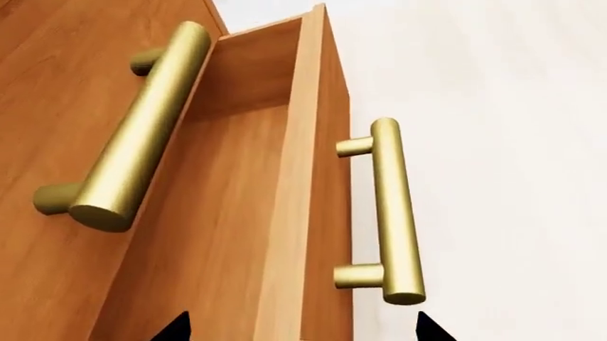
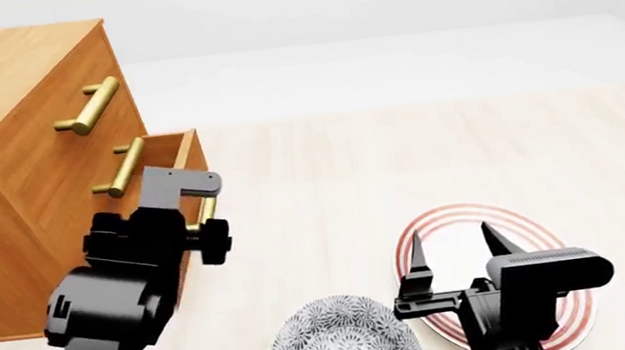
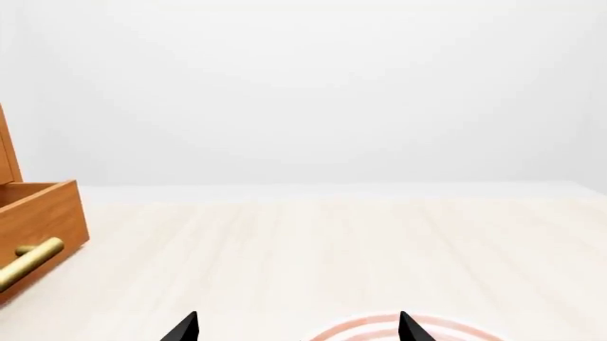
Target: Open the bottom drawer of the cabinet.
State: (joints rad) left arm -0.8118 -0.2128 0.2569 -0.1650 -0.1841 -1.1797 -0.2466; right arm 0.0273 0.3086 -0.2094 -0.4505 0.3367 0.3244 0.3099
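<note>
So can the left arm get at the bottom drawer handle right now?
Probably yes. The left gripper sits right at the pulled-out bottom drawer, fingertips spread either side of its front, and the handle lies just ahead with nothing between.

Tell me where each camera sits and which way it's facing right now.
Head: high, looking down over the table at the cabinet, both arms showing.
Left wrist: near the left gripper, tips apart, facing the pulled-out bottom drawer.
Right wrist: near the right gripper, open over the red-ringed plate, facing across the table.
Shared: all three show the drawer's brass handle.
</note>
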